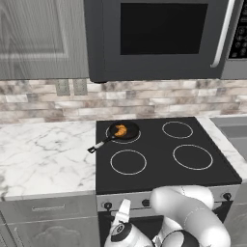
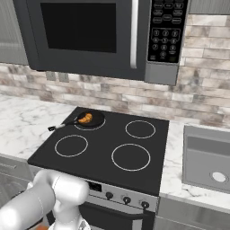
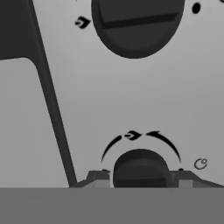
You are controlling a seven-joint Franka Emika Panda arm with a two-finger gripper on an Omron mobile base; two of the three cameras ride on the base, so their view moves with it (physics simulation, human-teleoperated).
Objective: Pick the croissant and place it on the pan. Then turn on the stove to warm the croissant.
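The golden croissant (image 1: 121,130) (image 2: 86,118) lies in the small black pan (image 1: 130,134) (image 2: 95,121) on the rear left burner of the black stove (image 1: 159,154) (image 2: 103,148). The pan's thin handle points toward the front left. My gripper (image 3: 141,177) is down at the silver front panel (image 3: 131,100), its two finger tips (image 3: 98,177) flanking a dark knob (image 3: 140,166) and shut on it. In the left base view the hand (image 1: 123,212) reaches the left end of the panel. A second knob (image 3: 135,24) shows farther along the panel in the hand view.
A dark microwave (image 1: 159,34) (image 2: 90,36) hangs above the cooktop. Marble counter (image 1: 43,154) lies to the left, and a sink (image 2: 209,157) sits to the right. More knobs (image 2: 126,200) line the panel. Grey drawers (image 1: 48,212) sit under the counter.
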